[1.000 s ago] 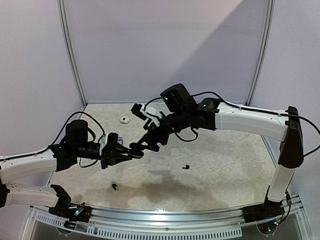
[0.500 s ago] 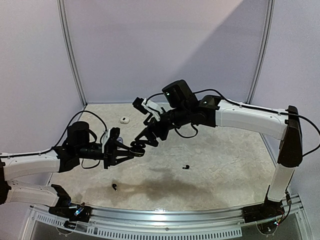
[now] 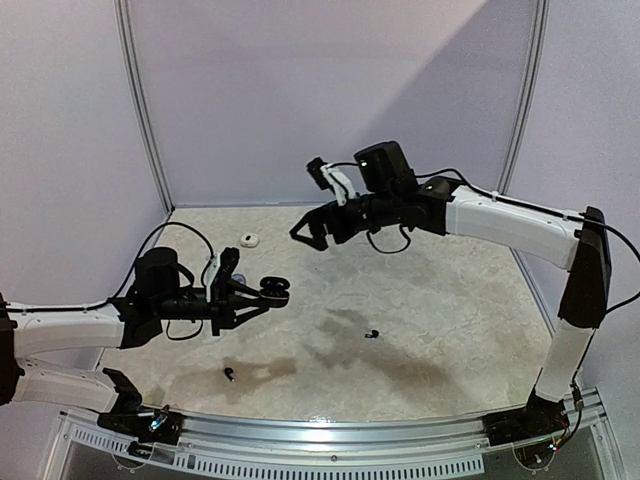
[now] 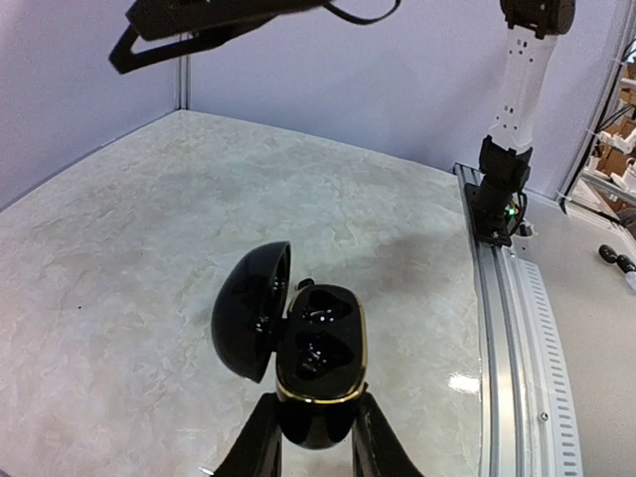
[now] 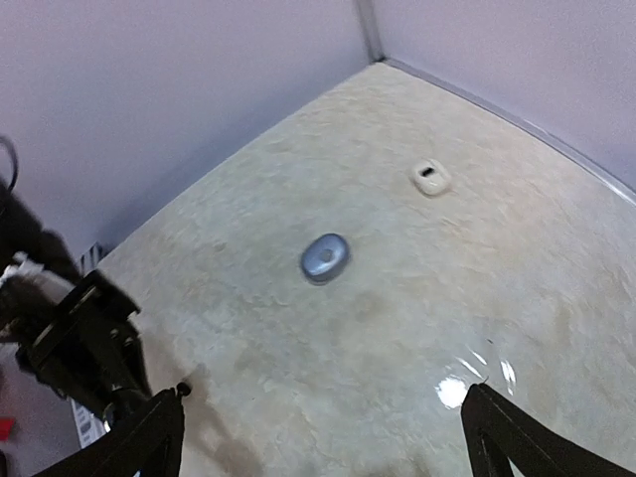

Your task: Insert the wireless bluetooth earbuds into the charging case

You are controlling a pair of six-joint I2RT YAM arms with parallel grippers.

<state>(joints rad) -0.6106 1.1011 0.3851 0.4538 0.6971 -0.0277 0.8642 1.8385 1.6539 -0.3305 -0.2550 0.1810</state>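
Left end effector [image 4: 318,422] is clamped on the near end of the black charging case [image 4: 320,343]. The case is held clear of the bench [image 3: 450,300], left of centre. Right end effector [image 3: 308,232] is raised over the back of the bench, jaws spread wide, nothing held.

Case orientation: lid [image 4: 251,310] is swung open to one side, wells are faced up toward the wrist camera, and the long axis runs straight out from the fingers. Whether the wells are filled cannot be told, black on glossy black.

Two black earbuds are seen loose on the bench: one [image 3: 372,334] near centre, one [image 3: 230,374] toward the front edge by the left arm. Stem direction and long axis are too small to be resolved.

Handling, as judged: the earbuds are expected to be very light, rigid and smooth, easily flicked away or squirted out of a pinch. Grip is best taken across the bulb, with the stem left free to enter the well first. The case shell is glossy, so slip under an insertion push is to be watched.
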